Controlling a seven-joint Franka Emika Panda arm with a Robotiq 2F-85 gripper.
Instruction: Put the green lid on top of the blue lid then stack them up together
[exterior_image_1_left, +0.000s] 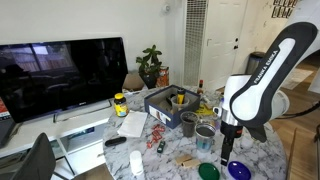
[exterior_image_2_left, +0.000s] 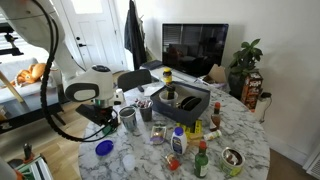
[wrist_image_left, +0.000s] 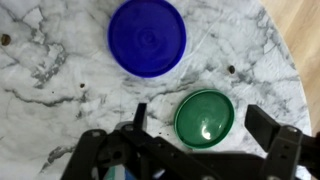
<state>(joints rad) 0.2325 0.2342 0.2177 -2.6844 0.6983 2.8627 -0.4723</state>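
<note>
End effector (wrist_image_left: 205, 120) downward — jaws wide apart

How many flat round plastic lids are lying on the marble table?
2. In the wrist view, the flat round blue plastic lid lies at the top, and the flat round green plastic lid lies apart from it, lower right. Others may be hidden.

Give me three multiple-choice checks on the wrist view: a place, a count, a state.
1. The green lid lies: A. on the blue lid B. under it C. on the table, apart from it.
2. Lids in the wrist view: A. one B. two C. three.
3. The gripper is: A. open B. shut on the green lid C. shut on the blue lid.
1C, marble shows between them; 2B, one green, one blue; 3A, its jaws stand wide apart.
</note>
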